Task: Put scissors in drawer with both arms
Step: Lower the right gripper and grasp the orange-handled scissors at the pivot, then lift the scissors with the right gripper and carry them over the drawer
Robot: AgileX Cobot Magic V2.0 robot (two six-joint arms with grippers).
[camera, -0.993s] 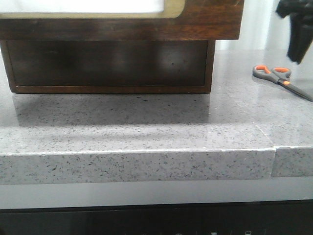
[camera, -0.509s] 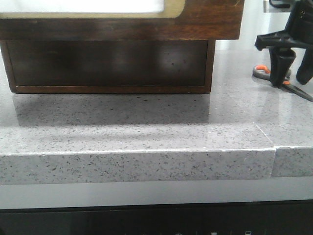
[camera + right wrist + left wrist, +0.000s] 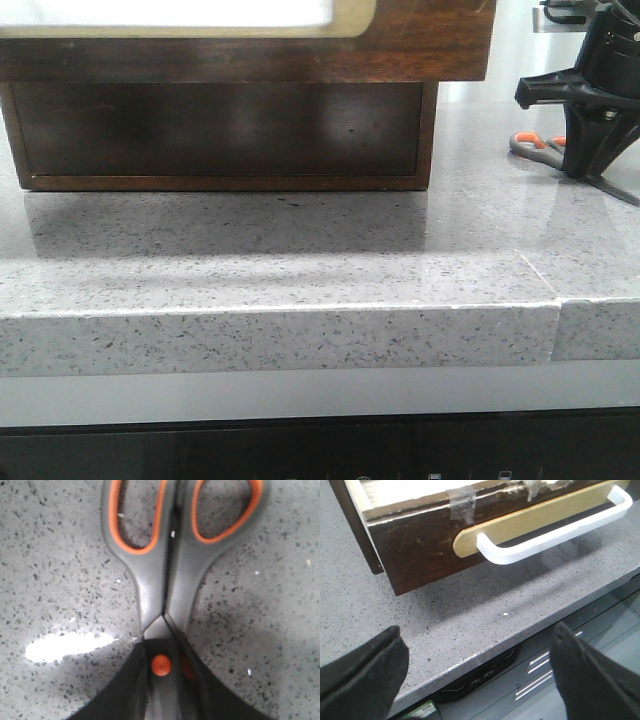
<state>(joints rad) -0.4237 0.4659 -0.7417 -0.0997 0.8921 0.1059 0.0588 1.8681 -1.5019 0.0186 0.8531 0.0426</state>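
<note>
One pair of scissors point(image 3: 167, 575) lay flat on the grey counter point(image 3: 300, 260), well to the right of the drawer point(image 3: 470, 535), which was pulled out with its white handle point(image 3: 545, 535) facing the counter edge. The right gripper point(image 3: 590, 150) was down over the scissors at the pivot; its fingers point(image 3: 125, 690) flanked the orange rivet closely, but I couldn't tell whether they had clamped on or just sat beside it. The left gripper point(image 3: 475, 675) hung in front of the drawer with jaws wide apart, holding nothing. Risks, as I judged them: a pinch right at the pivot could let the scissors swing or slip on lifting, since the handles are the heavy end; fingers could also scrape the counter and skid the thin metal away. Count: one scissors, one drawer, one handle, two grippers, two orange loops.
</note>
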